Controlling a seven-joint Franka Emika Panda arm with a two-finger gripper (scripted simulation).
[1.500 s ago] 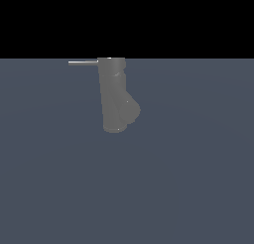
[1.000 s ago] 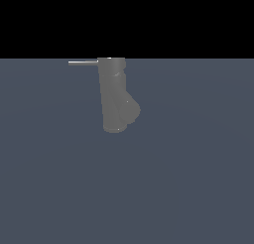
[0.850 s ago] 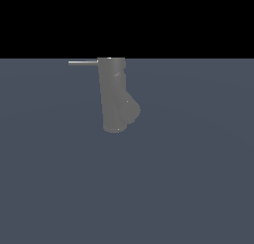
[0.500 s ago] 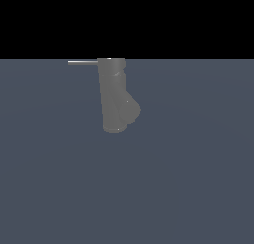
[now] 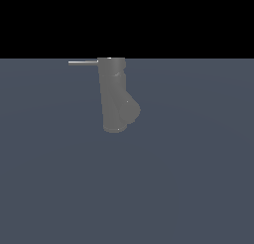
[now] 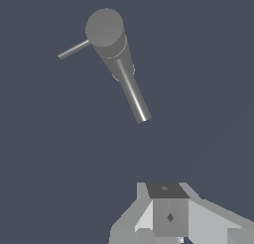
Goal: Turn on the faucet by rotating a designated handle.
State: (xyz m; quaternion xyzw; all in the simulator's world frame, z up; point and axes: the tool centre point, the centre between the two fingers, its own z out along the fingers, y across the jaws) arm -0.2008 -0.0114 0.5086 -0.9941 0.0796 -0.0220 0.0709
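A flat, dull slate-blue floor [image 5: 188, 188] filled the lower part of the exterior view and ran back to a straight horizon, above which there was only plain black background [image 5: 127, 20]. On that bare surface stood the matte grey upright cylindrical faucet [image 5: 113, 91], a little toward the exterior view's left of centre, with its top reaching the horizon line and a short stubby angled spout [image 5: 131, 110] branching from its lower part toward the exterior view's right. The thin straight light-grey metallic handle rod [image 5: 83, 63] projected level from the faucet's top toward the exterior view's left. In the wrist view the same faucet [image 6: 110, 39] was seen from above, its round top facing the camera, the handle [image 6: 73, 49] sticking out sideways, all against the same unbroken slate-blue ground. The robot's pale grey and white boxy gripper [image 6: 168, 215] showed only in part at the picture's edge, well apart from the faucet; its fingertips were in frame at the bottom, but whether it was spread or clenched could not be told, and nothing was seen held in it.
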